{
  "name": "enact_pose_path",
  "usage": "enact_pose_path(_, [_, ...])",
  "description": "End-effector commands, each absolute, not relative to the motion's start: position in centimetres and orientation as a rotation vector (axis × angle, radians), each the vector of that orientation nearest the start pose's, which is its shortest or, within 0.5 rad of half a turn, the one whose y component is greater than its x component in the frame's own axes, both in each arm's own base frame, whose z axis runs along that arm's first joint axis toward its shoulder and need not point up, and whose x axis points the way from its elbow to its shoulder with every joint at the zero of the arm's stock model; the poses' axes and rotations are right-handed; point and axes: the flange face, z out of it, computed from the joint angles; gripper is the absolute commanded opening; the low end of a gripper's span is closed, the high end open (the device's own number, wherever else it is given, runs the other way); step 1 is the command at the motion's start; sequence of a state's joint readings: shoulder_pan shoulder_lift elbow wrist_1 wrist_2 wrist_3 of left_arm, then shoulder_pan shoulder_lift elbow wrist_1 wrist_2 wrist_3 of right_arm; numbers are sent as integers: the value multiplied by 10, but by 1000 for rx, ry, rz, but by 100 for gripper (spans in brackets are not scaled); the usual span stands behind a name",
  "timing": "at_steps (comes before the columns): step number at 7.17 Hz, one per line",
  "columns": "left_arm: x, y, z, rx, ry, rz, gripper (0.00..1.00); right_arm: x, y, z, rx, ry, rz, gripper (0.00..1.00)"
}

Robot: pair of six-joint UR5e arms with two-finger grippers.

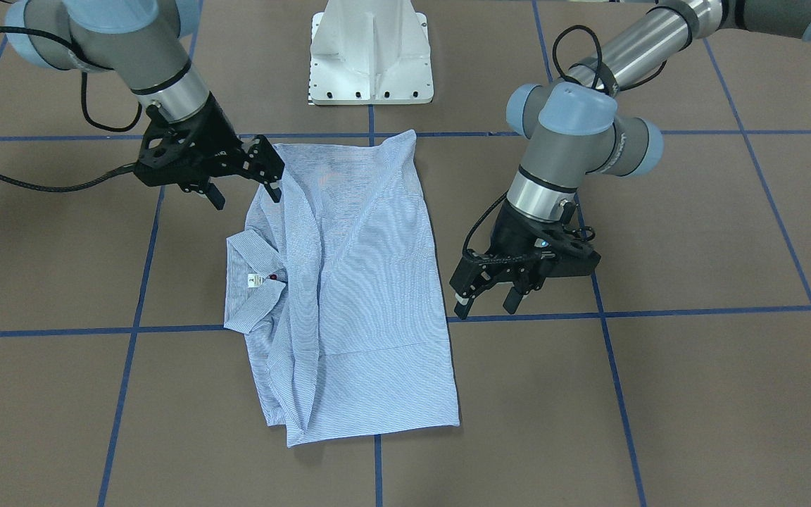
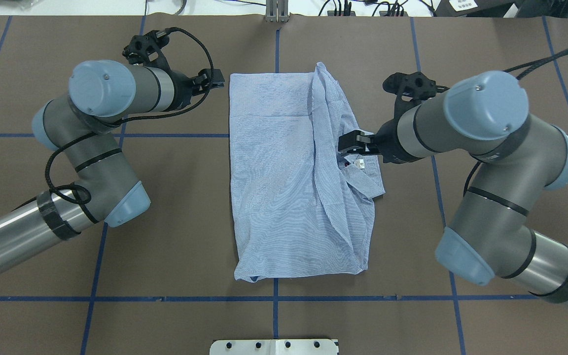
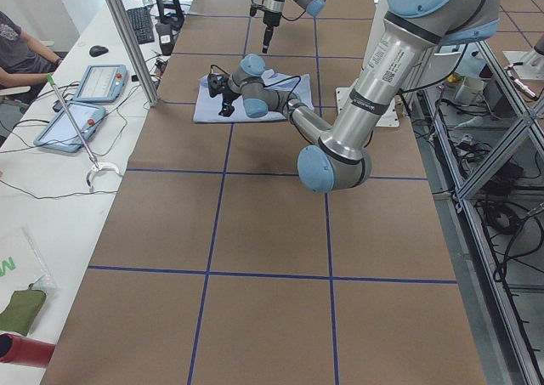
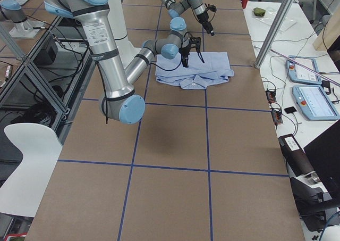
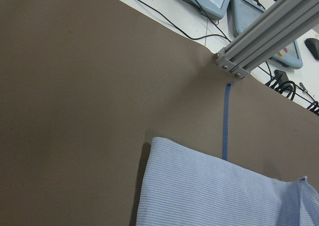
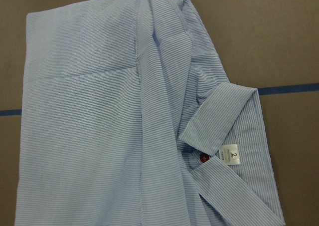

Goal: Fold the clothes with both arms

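The clothes, one light blue striped shirt point(image 1: 377, 296), lie folded into a long rectangle in the middle of the table point(image 2: 284, 187). Its collar point(image 1: 247, 282) sticks out on the robot's right side, with a white label point(image 6: 231, 153) and a dark red button beside it. My right gripper point(image 1: 246, 193) hangs open well above the shirt's edge near the collar point(image 2: 368, 172), with nothing between its fingers. My left gripper point(image 1: 486, 303) is open and empty, raised beside the shirt's opposite long edge. In the overhead view the left gripper point(image 2: 215, 81) is by the far left corner. The left wrist view shows that corner point(image 5: 214, 191).
The white pedestal base point(image 1: 370, 63) stands at the robot's side of the table. Blue tape lines point(image 2: 274, 298) grid the brown surface. An aluminium post point(image 5: 264, 31) and tablets point(image 4: 305, 71) stand at the far edge, where a seated person point(image 3: 17, 53) shows.
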State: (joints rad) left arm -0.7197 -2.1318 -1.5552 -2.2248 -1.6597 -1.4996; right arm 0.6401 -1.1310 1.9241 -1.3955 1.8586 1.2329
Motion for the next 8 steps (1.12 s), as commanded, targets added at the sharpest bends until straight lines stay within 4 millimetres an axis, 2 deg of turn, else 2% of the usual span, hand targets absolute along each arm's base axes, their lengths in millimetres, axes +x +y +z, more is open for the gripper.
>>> enact_pose_path(1, [421,-535,265,400,1136,-492,100,-492,-451,220,297,-841,47,100])
enact_pose_path(2, [421,-535,265,399,1138,-490,100,-525,-454,227,298,-795,33,100])
enact_pose_path(3, [422,-534,265,397,1139,-488,100,-541,-449,244,298,-752,-5,100])
enact_pose_path(4, [422,-534,265,396,1139,-489,100,-548,-441,259,289,-728,-41,100])
enact_pose_path(5, [422,-534,264,398,1140,-488,100,-567,-441,275,267,-689,-59,100])
enact_pose_path(8, [424,-533,259,398,1149,-486,100,-566,-439,289,233,-634,-88,100])
